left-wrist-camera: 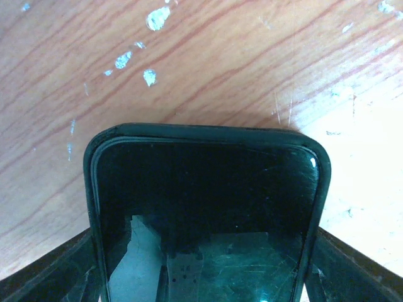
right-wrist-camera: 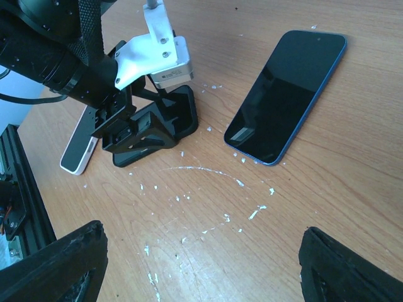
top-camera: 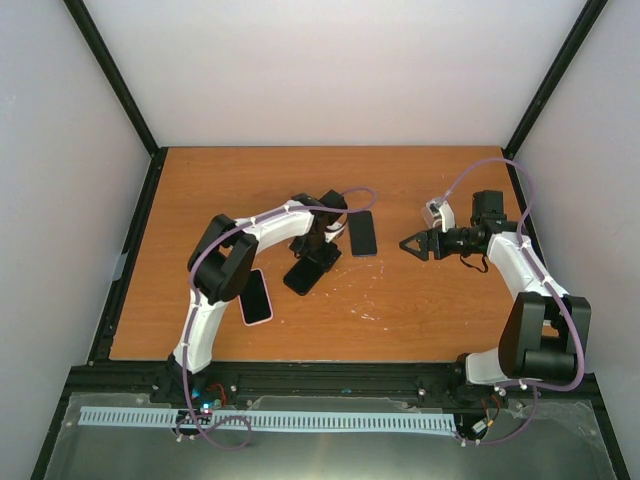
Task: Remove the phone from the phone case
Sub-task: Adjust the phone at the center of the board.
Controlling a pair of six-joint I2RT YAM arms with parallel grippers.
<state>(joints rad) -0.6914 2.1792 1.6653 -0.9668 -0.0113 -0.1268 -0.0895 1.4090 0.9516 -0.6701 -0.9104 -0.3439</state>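
Observation:
A phone in a dark case lies on the wooden table near the middle. My left gripper is down on it, and in the left wrist view the cased phone fills the gap between the fingers, which press on its two long edges. The phone's dark screen sits inside the case's rim. My right gripper hovers open and empty to the right of it, and its wide-apart fingertips frame bare table. The right wrist view also shows the left gripper from the side.
A bare blue-edged phone lies face up just right of the left gripper, and it also shows in the right wrist view. A pink-edged phone lies by the left arm's elbow. White scuffs mark the table.

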